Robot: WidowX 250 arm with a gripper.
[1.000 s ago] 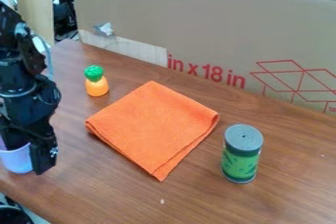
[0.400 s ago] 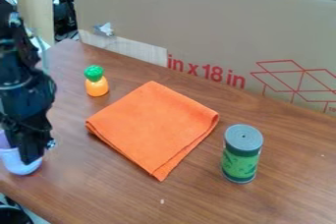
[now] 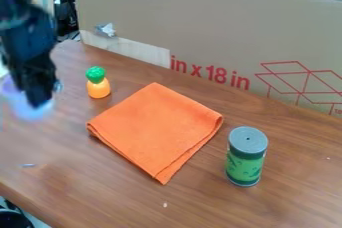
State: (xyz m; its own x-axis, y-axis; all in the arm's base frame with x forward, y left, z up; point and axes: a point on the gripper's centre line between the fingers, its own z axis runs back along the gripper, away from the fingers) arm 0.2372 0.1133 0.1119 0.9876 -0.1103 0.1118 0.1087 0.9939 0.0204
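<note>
At the left, my gripper (image 3: 37,101) is raised above the table and shut on the rim of a pale purple-blue cup (image 3: 28,114). The cup hangs off the table, blurred, and part of it is hidden behind the near finger. To the right of the gripper stands a toy pineapple (image 3: 98,84), orange with a green top. An orange folded cloth (image 3: 157,129) lies flat at the middle of the table. A green can with a grey lid (image 3: 246,157) stands upright right of the cloth.
A large cardboard panel (image 3: 200,27) with red print borders the wooden table (image 3: 220,209) at the back. A small dark bit (image 3: 29,165) lies at the left, and a dark round object (image 3: 13,219) is at the bottom left corner, below the table edge.
The gripper has risen with the cup, lifting it from the table's left side. A small dark bit now shows on the table below. The pineapple, cloth and can have not moved.
</note>
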